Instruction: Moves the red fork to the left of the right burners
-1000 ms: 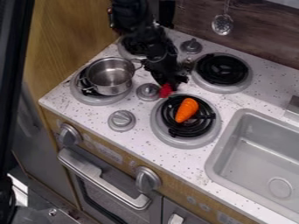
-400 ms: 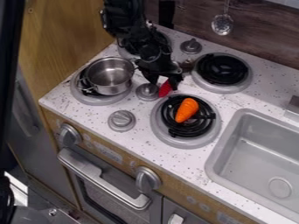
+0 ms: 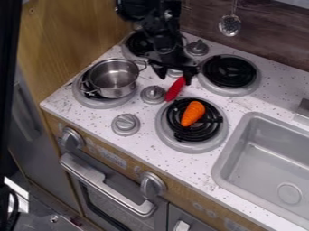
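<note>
Arm (image 3: 166, 38) is shifting toward the far side, and its gripper (image 3: 175, 80), spreading wider, is seemingly holding nothing. Left of the far right burner (image 3: 232, 72) and the near right burner (image 3: 196, 147), the red fork (image 3: 174, 89) is lying just beside a knob (image 3: 153, 94), more of it now showing. So the placing is looking finished, I judge.

Tan wood-grain panel (image 3: 66, 40) is standing at upper left, dark wood-look backsplash (image 3: 265, 43) is running along the back, slotted spoon (image 3: 230, 25) is hanging in front of it. White speckled countertop (image 3: 145, 146) is slanting across, grey sink (image 3: 240, 164) is sitting at right. Oven door (image 3: 114, 200) is showing below, its pale handle (image 3: 102, 182) catching light. Black upright edge (image 3: 7, 67) is lining far left.
</note>
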Robot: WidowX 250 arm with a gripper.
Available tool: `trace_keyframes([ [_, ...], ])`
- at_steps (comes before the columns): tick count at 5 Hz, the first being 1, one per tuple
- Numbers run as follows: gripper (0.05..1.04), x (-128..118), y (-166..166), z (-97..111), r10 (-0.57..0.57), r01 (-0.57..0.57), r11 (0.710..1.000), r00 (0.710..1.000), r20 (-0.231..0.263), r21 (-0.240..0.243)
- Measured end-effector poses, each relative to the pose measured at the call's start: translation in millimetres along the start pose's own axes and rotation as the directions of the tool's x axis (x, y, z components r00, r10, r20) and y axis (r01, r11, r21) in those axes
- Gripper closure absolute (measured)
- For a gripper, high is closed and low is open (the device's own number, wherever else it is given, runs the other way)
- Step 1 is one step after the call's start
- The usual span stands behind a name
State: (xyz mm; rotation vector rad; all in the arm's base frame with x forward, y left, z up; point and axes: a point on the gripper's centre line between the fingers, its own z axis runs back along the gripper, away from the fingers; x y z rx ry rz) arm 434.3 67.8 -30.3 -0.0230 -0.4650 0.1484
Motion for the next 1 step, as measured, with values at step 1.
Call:
trace_keyframes([
  [1,0.089,7.8,-7.7,5.7,-0.021,0.023,0.999,0.999,-0.048,0.029],
])
